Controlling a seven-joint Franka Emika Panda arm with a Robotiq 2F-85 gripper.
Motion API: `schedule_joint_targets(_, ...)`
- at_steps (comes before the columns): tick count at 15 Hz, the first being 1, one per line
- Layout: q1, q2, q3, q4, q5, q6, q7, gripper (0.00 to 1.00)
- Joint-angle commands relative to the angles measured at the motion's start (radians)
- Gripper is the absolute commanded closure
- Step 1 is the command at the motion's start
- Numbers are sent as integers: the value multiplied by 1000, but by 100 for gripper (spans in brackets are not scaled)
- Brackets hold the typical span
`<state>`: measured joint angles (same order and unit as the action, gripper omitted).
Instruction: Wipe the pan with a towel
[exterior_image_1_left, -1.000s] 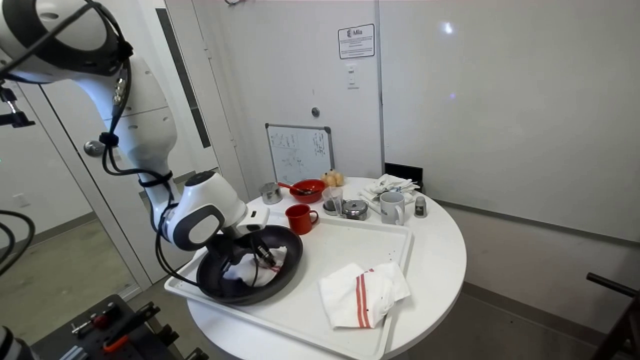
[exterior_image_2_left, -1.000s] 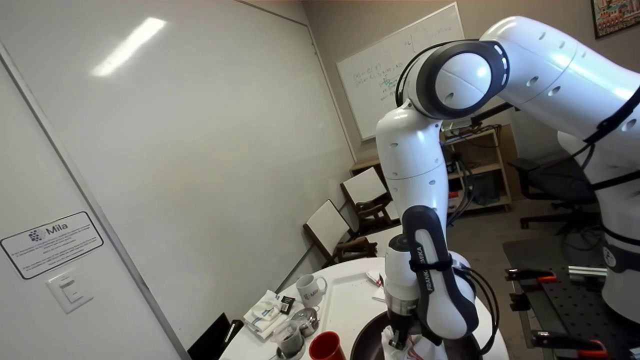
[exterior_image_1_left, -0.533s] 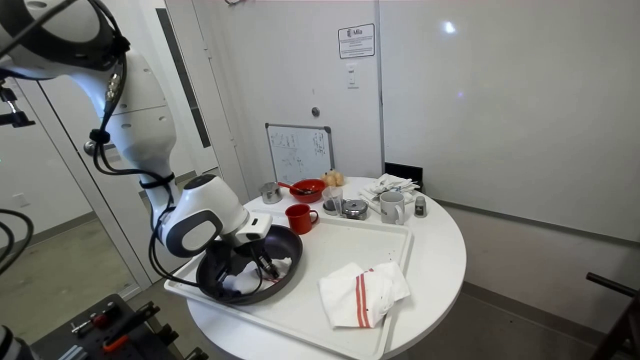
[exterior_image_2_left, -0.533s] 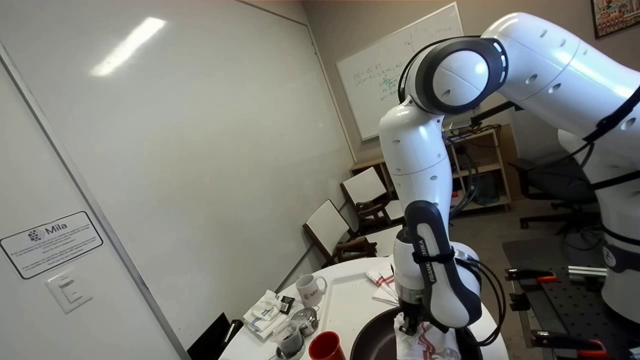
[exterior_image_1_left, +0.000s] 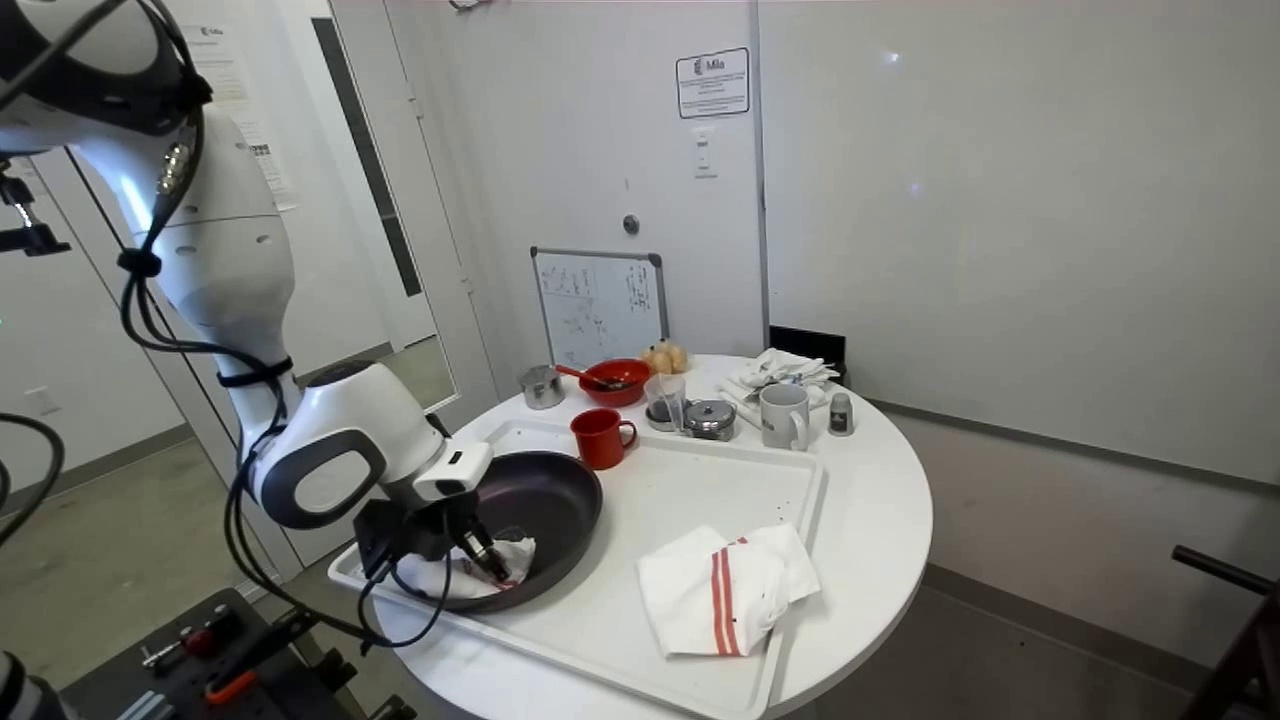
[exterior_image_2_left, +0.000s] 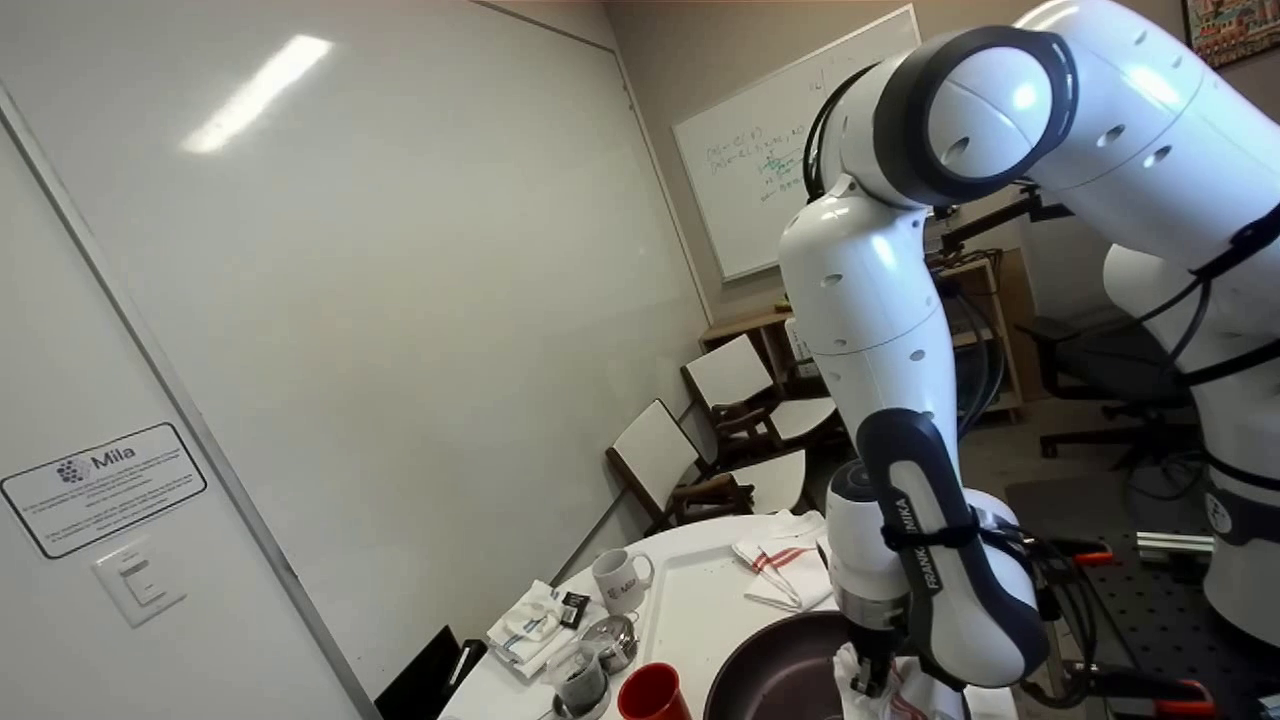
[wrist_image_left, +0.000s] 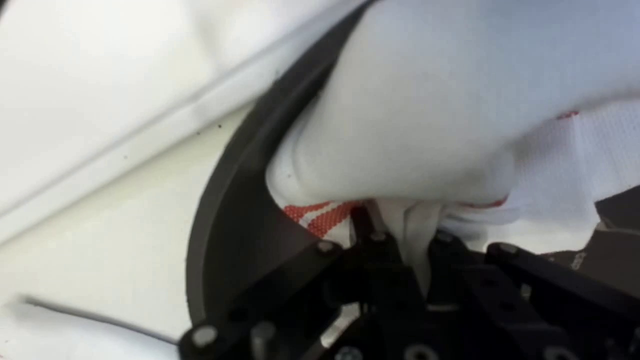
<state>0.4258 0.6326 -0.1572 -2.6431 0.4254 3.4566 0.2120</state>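
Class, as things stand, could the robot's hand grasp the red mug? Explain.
Probably not yet: the hand is closed on the striped towel in the pan, so it would likely have to let go first. Otherwise the way looks free: the red mug stands upright and uncovered beside the pan.

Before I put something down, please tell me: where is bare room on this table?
The tray looks bare between the pan and the larger striped towel, as does the table strip beyond that towel, outside the tray's rim. Crowded: where the gripper holds the small towel over the pan; and around the red bowl, lidded pot and pale mug.
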Motion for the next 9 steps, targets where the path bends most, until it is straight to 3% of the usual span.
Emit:
schedule_joint_targets(1, 111, -23, -23, -46, 53, 0, -9, 97)
schedule_joint_targets(9, 319, 16, -87, 29, 60, 0, -52, 97)
